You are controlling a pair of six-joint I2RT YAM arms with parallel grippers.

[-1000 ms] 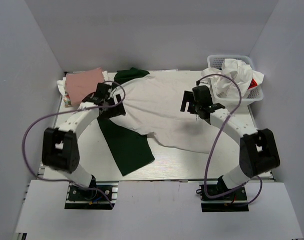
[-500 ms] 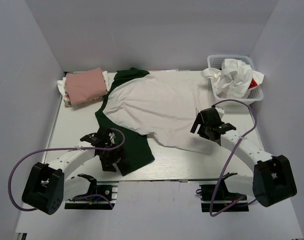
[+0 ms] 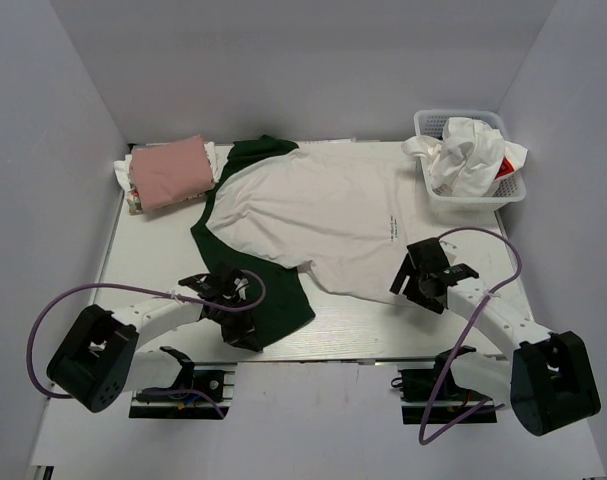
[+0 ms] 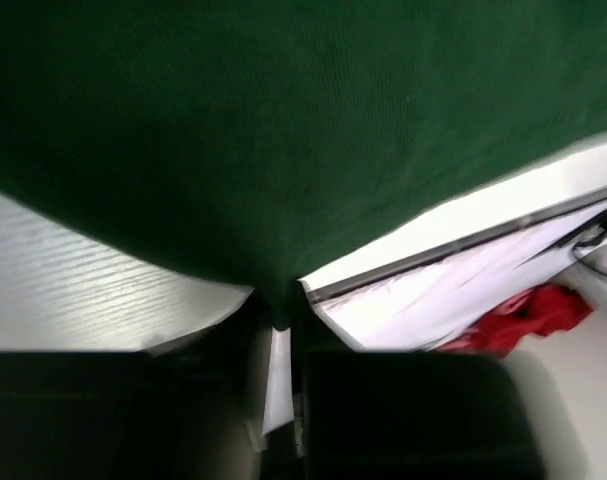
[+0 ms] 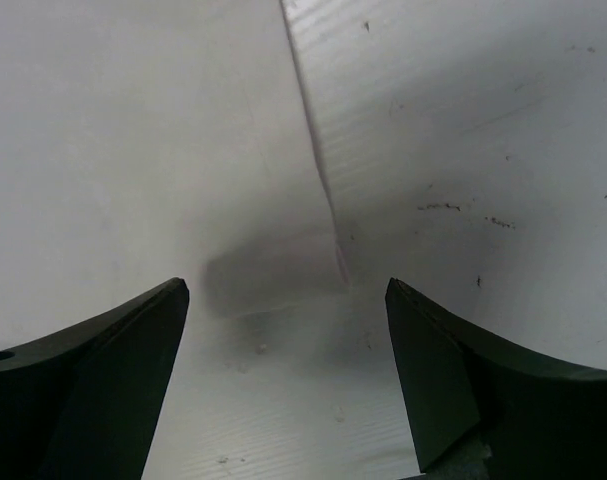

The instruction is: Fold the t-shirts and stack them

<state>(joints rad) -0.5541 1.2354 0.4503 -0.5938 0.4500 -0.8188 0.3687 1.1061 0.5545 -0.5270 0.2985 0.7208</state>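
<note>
The white t-shirt (image 3: pixel 323 215) lies spread flat across the middle of the pale ribbed table (image 3: pixel 143 260), and both arms reach low over its lower edge. At lower left, the left gripper (image 3: pixel 245 332) is pinched on the corner of the dark green sleeve (image 3: pixel 273 295), while at lower right the right gripper (image 3: pixel 411 278) stands wide apart astride the smooth white hem. In the upper right a white mesh basket (image 3: pixel 468 198) holds crumpled white cloth (image 3: pixel 468 145), and a folded pink t-shirt (image 3: pixel 168 170) sits upper left.

Soft, even overhead light, white bench (image 3: pixel 143 250) evenly bright, faint shadows, top view sharp, left wrist view dim, close and blurred, perhaps smeared by motion, right wrist view bright, dark fingers (image 5: pixel 83 390) soft-edged, grey shadow between them
</note>
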